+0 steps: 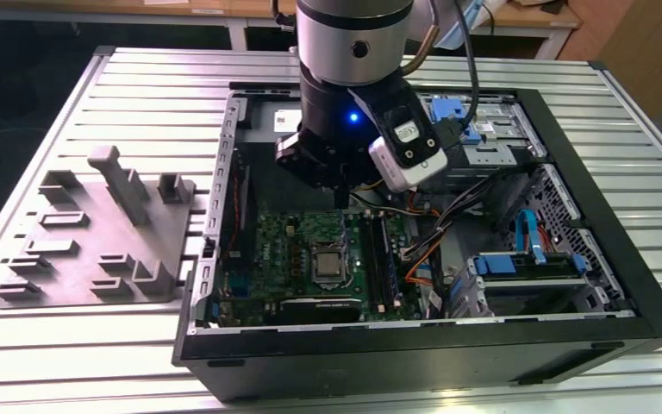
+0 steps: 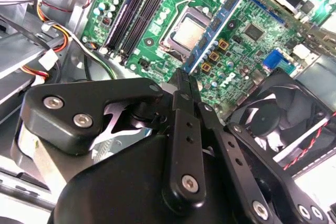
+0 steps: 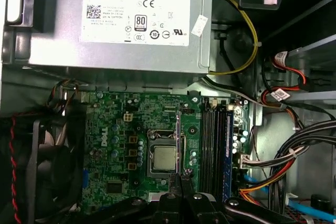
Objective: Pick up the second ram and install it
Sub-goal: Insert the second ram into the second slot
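- One stick matters to me here: the second ram (image 2: 220, 24), and my gripper (image 2: 184, 77) has its fingers pinched shut on it.
- It hangs in the air over the green motherboard (image 3: 121, 124), close to the shiny processor (image 3: 164, 158) and beside the long black slots (image 3: 212, 145). It is not in a slot yet.
- I think it is light and stiff but easy to break; a hard push at a slant could snap it.
- The best place to hold is the long top edge, near the middle, not the chips or the bottom edge.
- It looks thin, long and narrow, a blue-green board with dark chips; in the first wrist view I see it edge-on, like a line.
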You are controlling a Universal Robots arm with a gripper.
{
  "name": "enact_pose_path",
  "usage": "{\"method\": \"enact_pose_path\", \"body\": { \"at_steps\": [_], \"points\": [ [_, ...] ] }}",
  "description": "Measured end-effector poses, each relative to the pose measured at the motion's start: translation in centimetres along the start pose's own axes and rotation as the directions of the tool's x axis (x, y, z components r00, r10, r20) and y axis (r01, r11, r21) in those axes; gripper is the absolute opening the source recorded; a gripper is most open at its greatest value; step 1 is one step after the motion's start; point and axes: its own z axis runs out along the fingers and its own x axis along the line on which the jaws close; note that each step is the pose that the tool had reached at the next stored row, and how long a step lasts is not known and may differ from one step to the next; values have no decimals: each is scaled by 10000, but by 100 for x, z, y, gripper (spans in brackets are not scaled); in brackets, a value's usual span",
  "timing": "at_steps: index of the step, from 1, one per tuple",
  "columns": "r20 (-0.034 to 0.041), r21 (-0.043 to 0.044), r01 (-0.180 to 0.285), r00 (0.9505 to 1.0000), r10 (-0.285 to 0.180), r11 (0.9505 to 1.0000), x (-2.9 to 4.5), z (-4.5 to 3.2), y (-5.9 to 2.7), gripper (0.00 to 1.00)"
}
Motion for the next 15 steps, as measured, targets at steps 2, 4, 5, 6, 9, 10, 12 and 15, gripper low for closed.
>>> {"method": "enact_pose_path", "body": {
  "at_steps": [2,4,5,6,9,10,12,15],
  "points": [
    [0,0,-2,10000,2,10000,0,0,0,11],
    [1,-1,-4,10000,4,10000,-5,1,0,11],
    [0,-1,-4,10000,4,10000,-13,1,0,11],
    [0,0,-4,10000,4,10000,-22,2,0,11],
    [1,-1,-7,10000,7,10000,-61,4,-2,11],
    [1,-1,-8,10000,8,10000,-75,5,-2,11],
    [1,-1,-9,10000,9,10000,-102,7,-3,11],
    [0,0,-8,10000,8,10000,-147,10,-4,11]
  ]
}}
